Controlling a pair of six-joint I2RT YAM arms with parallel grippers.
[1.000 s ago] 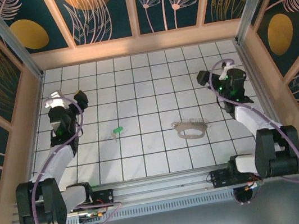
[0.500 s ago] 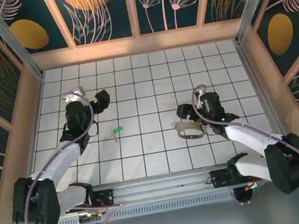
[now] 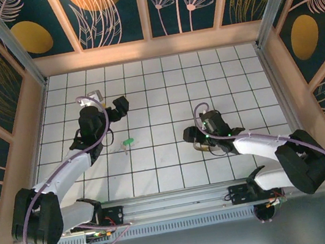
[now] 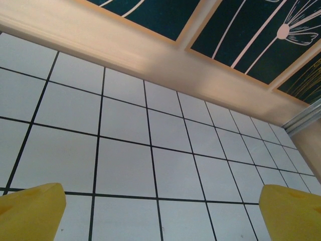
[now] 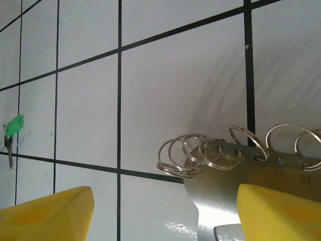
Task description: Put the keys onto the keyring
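Top external view: your left gripper (image 3: 120, 106) hangs with its jaws wide apart over the tiled floor (image 3: 157, 86), up and left of the green-tagged key (image 3: 128, 142). The key lies left of centre, its long axis slanting from the green head at upper right to the blade at lower left. Your right gripper (image 3: 193, 137) sits low at the left end of the keyring (image 3: 206, 147), right of centre and well apart from the key. Left wrist view: the yellow fingers (image 4: 32, 211) stand spread at the bottom corners, with bare tiles between them. Right wrist view: the right jaws are apart and clamp nothing. The keyring's flat silvery band (image 5: 235, 175) occupies the lower right, long axis left to right, with small split rings (image 5: 180, 156) standing along its upper edge. The key shows at the far left, head up, blade down. By the look of it, the keyring is stiff, light and slick, so take it by the band, clear of the rings. The key is thin and likely to skate, so pinch its green head.
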